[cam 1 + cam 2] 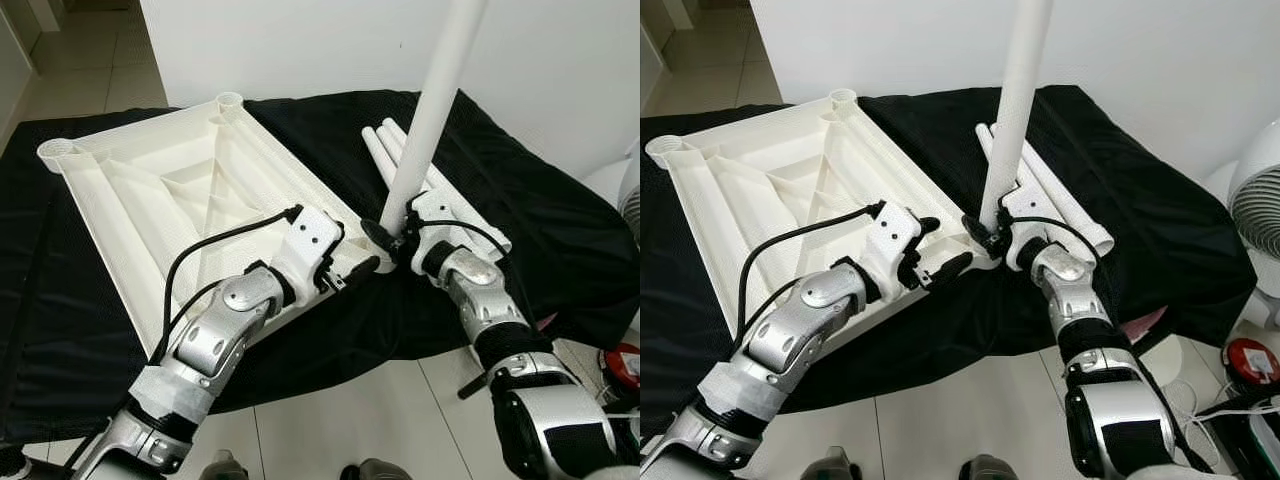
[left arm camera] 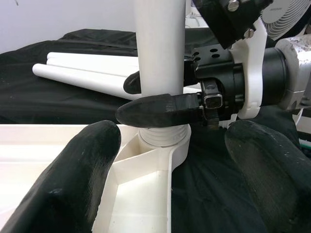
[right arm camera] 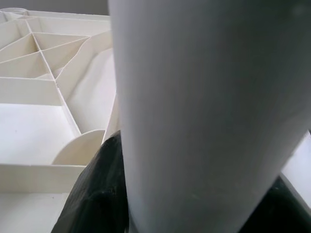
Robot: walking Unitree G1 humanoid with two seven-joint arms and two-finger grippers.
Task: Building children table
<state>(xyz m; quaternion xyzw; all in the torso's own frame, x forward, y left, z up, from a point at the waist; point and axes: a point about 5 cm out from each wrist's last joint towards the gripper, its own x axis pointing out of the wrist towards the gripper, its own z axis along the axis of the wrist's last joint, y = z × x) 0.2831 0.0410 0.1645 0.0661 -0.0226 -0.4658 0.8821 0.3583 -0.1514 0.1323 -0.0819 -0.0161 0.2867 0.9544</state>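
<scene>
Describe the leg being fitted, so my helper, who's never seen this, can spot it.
On the black cloth lies an upside-down white tabletop. At its near right corner socket, one white leg stands upright, held by the right gripper. The spare legs lie flat on the cloth; this one alone stands.

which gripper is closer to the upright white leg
Right. The right gripper is clamped around the upright leg just above its corner socket; the left gripper hovers open over the tabletop beside it.
</scene>
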